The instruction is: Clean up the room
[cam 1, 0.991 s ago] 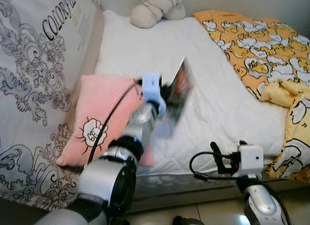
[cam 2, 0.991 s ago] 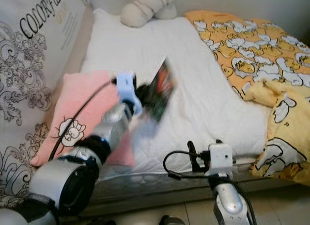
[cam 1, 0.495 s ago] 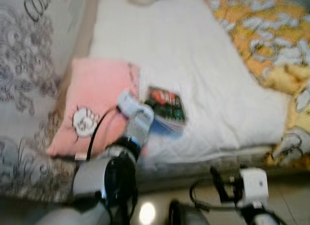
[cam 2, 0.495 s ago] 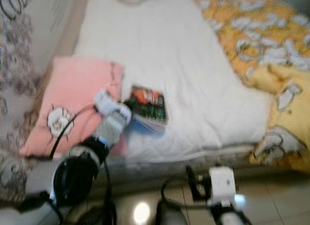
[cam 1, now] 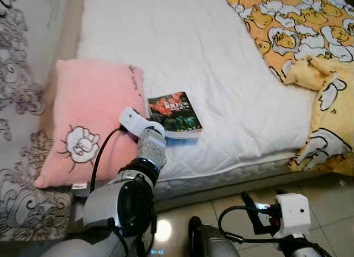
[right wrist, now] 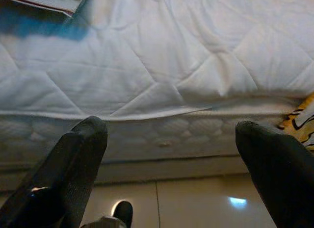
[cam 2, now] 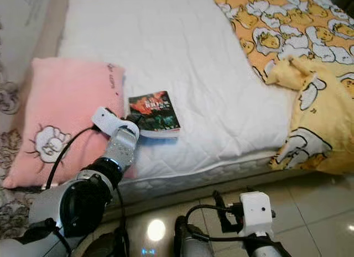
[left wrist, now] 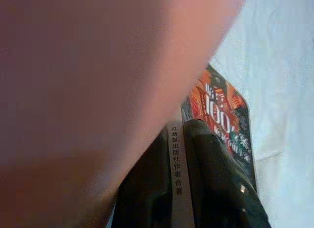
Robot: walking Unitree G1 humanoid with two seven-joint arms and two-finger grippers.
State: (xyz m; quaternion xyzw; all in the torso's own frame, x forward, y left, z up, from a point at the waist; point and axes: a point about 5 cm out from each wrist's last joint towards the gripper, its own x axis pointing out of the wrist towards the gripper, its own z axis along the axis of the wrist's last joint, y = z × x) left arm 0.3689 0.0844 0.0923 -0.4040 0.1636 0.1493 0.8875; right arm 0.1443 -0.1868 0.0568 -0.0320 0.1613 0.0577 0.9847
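Note:
A book [cam 1: 174,114] with a dark red and green cover lies flat on the white mattress [cam 1: 182,47], right beside a pink pillow [cam 1: 91,119]. My left gripper [cam 1: 154,126] reaches over the pillow's corner and is shut on the book's spine edge. In the left wrist view the two black fingers [left wrist: 216,184] pinch the white spine, with the cover [left wrist: 221,110] beyond them and the pillow [left wrist: 98,66] close alongside. My right gripper [cam 1: 251,208] hangs low in front of the bed above the tiled floor. Its fingers [right wrist: 78,154] stand wide open, holding nothing.
A yellow duck-print blanket [cam 1: 298,36] covers the bed's right side and drapes over its front corner. Grey patterned bedding [cam 1: 22,74] lies left of the pillow. The mattress's front edge [right wrist: 162,110] runs just ahead of the right gripper, with glossy floor tiles [cam 1: 332,185] below.
The view has tilted down and shifted. The left gripper brought the book from upright in the air down flat onto the mattress beside the pillow. The right gripper stays open.

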